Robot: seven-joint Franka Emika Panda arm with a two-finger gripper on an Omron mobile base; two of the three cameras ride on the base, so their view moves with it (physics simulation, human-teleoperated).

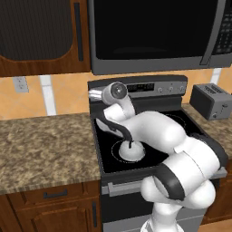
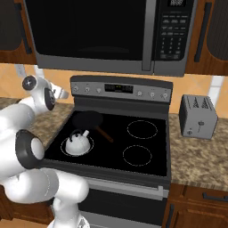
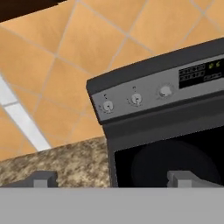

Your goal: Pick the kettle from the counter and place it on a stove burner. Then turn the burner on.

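**Kettle on front-left burner**

Sits kettle [image 2: 77, 143] inside stove burner [image 2: 67, 152] ring, beside frying pan [image 2: 87, 119] (partly hidden by arm in left view). Well apart above, facing knobs [image 3: 136, 99]: gripper [image 3: 113, 178], fingers spread, holding nothing.

base views from behind, left and right, sharing the cooktop [image 1: 136, 149]; hand view close, toward the knobs [image 3: 136, 99]
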